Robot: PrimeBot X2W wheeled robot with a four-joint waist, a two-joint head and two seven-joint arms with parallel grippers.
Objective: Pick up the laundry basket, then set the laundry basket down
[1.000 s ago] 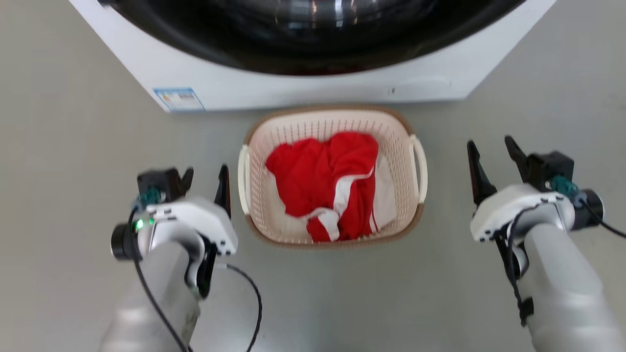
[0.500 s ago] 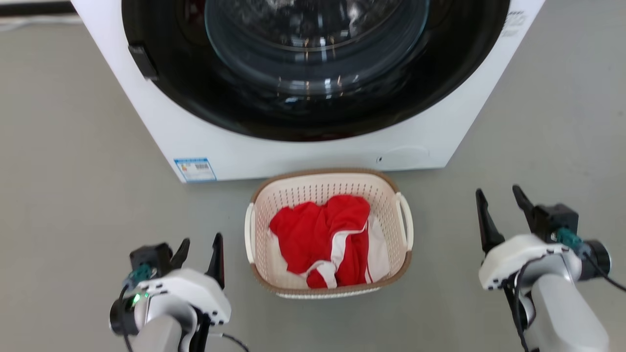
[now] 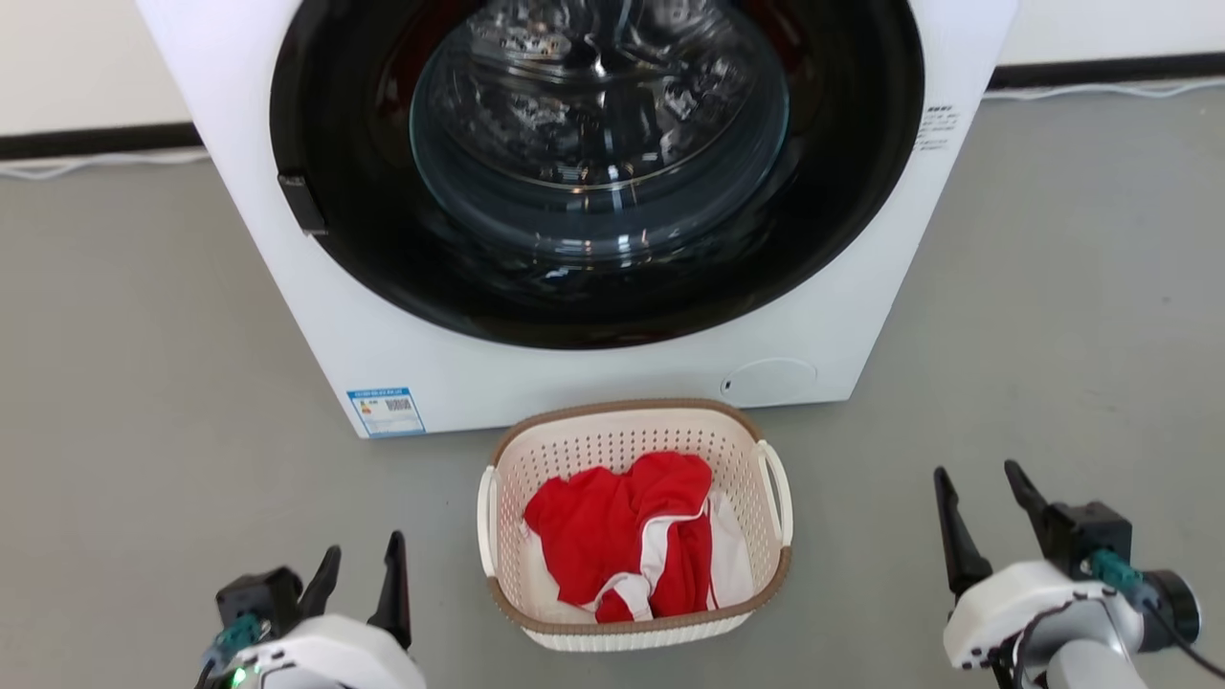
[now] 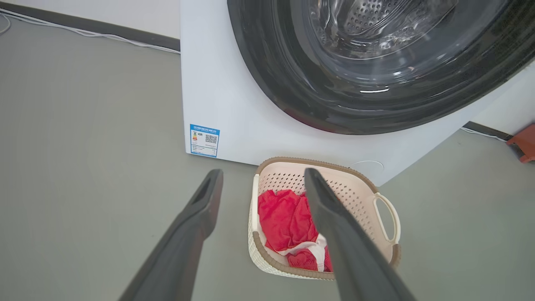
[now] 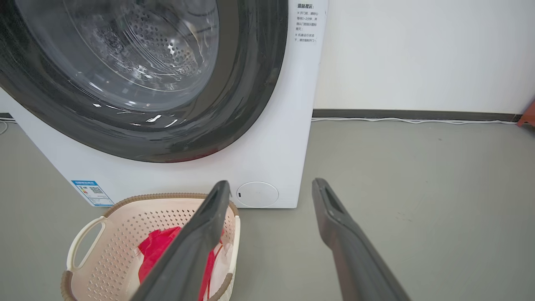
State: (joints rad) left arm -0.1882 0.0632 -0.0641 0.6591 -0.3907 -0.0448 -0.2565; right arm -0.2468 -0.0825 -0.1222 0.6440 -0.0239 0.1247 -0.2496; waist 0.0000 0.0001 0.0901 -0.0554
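Two grippers flank the laundry basket point(image 3: 612, 448) in the head view. The left gripper point(image 3: 364, 545) and the right gripper point(image 3: 975, 471) both have their jaws spread and hold nothing, and both are clear of the basket. The basket stands upright on the grey floor point(image 3: 144, 383), just in front of a white front-loading washing machine point(image 3: 593, 383). Its long axis seems to run side to side, along the machine's front, with a white handle at each end. A red garment with white trim point(image 3: 612, 536) lies inside. A blue label point(image 3: 386, 411) sits low on the machine's left, its print too small to read. A black baseboard point(image 3: 96, 141) and a white cable point(image 3: 57, 167) run along the pale wall behind.

In the left wrist view, the dark fingers point(image 4: 188, 242) stand apart. The basket lies beyond them, partly behind the right-hand finger. The blue label carries a QR code, and an orange-red object point(image 4: 524, 144) sits at the right edge.

In the right wrist view, the fingers point(image 5: 347, 242) are likewise parted, with the basket at lower left. Small Chinese print point(image 5: 307, 23), not legible, marks the machine's upper corner, and a round cover point(image 5: 258, 194) sits low on its front.
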